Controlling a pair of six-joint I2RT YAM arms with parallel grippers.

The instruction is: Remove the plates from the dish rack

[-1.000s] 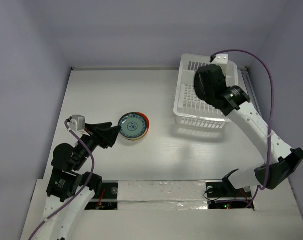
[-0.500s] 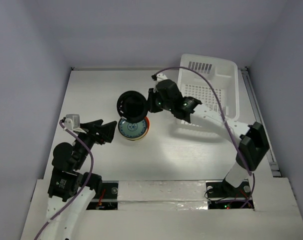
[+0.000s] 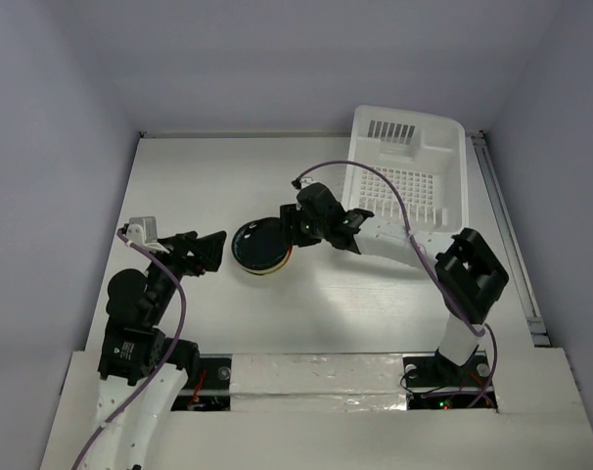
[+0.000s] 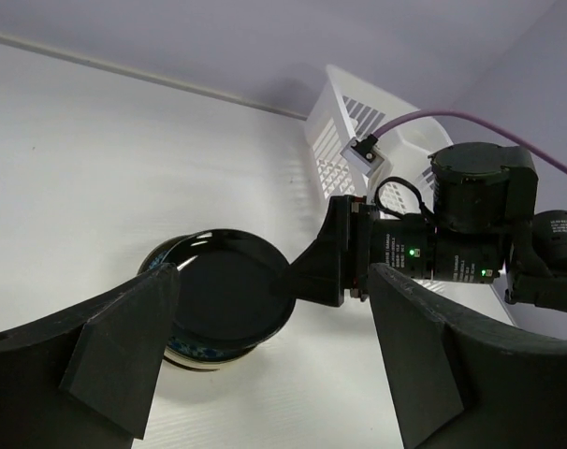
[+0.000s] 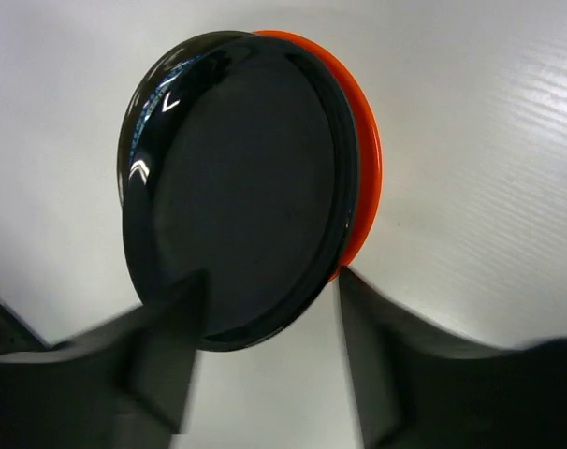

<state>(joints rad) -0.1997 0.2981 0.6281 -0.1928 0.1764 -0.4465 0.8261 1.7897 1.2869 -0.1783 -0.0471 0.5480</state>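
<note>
Black plate (image 5: 241, 187) tilted (atop orange-red plate (image 5: 363, 178))

Both arms have white link shells and black joint housings. A purple cable (image 3: 183, 315) runs along the left arm (image 3: 130, 343), and a second purple cable (image 4: 452, 114) along the right arm (image 3: 468, 279). A small white block (image 3: 140, 231) sits on the left wrist. The fingers (image 4: 124, 337) are matte black and wedge-shaped. Green indicator lights (image 4: 412, 251) show on the right wrist housing.

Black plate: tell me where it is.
Top external view: the black plate tops the stack left of table centre, between the left gripper and the right gripper, with the dish rack farther right.
</note>
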